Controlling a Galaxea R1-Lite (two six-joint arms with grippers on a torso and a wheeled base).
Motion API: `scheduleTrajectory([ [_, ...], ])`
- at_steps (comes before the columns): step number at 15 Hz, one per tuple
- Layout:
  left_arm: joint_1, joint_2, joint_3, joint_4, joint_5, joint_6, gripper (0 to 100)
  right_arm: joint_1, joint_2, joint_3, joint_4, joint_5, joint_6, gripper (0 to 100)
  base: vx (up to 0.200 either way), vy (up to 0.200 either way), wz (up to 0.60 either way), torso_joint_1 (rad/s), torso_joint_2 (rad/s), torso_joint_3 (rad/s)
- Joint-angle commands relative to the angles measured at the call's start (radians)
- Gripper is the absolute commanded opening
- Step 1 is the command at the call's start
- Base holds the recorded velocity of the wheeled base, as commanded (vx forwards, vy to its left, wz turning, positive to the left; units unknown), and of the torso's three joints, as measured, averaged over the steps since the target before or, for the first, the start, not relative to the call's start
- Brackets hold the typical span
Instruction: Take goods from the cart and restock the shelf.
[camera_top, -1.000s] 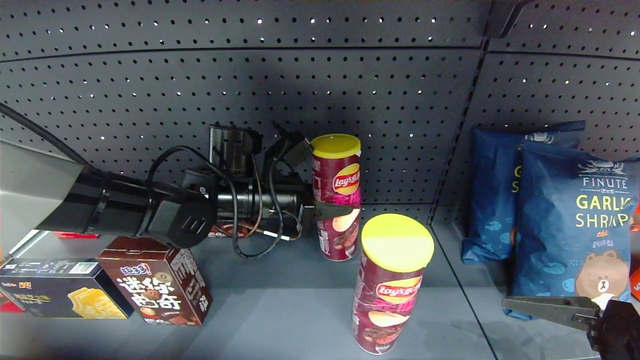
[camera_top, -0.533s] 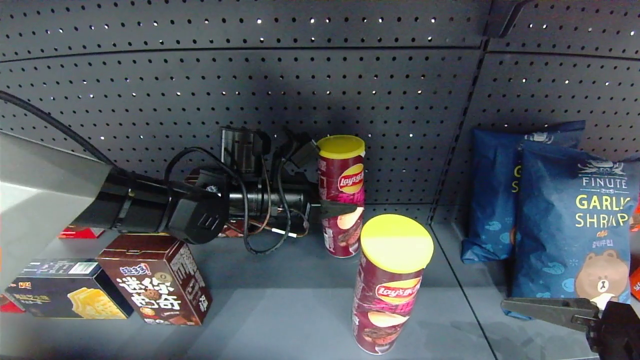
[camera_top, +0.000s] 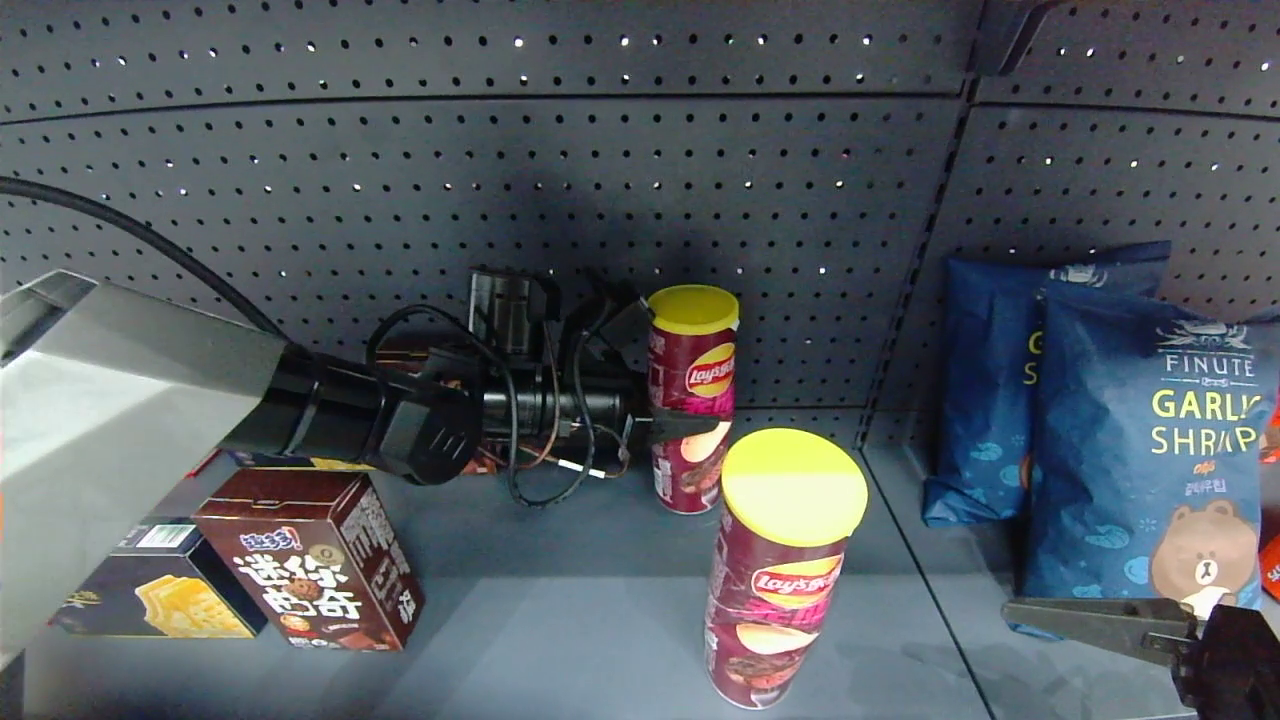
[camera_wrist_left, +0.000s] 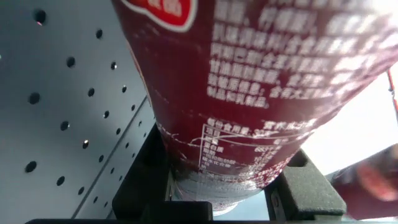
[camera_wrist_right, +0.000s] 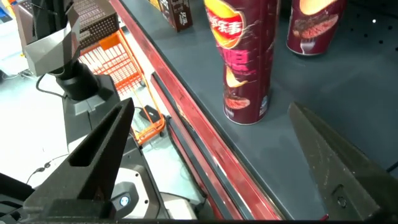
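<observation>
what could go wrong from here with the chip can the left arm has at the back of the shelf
1. The left gripper is shut on the rear can. If it opens before the base sits flat, the can may topple.
2. The front can stands just ahead of it and near the shelf's front edge, so a falling rear can might knock it off.
3. The loose cables at the wrist could snag the brown box on the way out.

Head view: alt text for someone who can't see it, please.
The left gripper holds a yellow-lidded maroon chip can upright at the back of the grey shelf, behind a second matching can. Snack boxes sit to the robot's left, blue shrimp snack bags to its right, the open right gripper before them.
</observation>
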Motion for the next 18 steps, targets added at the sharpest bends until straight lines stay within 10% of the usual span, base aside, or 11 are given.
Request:
scheduleTrajectory([
  [1,0.005,0.021,-0.006,0.001,0.000,0.009,0,0.001,0.001,0.000,0.000,0.001,0.000,100,0.000,0.000,0.00,0.000,0.00,0.000],
  [12,0.009,0.064,-0.070,0.003,0.000,0.008,0,0.001,0.002,0.009,-0.002,0.024,0.000,100,0.000,0.000,0.00,0.000,0.00,0.000],
  [13,0.007,0.064,-0.072,0.003,0.001,0.008,100,0.001,0.001,0.011,-0.002,0.025,0.000,100,0.000,0.000,0.00,0.000,0.00,0.000],
  [18,0.007,0.063,-0.065,0.003,0.003,0.009,100,-0.001,-0.005,0.029,-0.002,0.025,0.000,100,0.000,0.000,0.00,0.000,0.00,0.000],
])
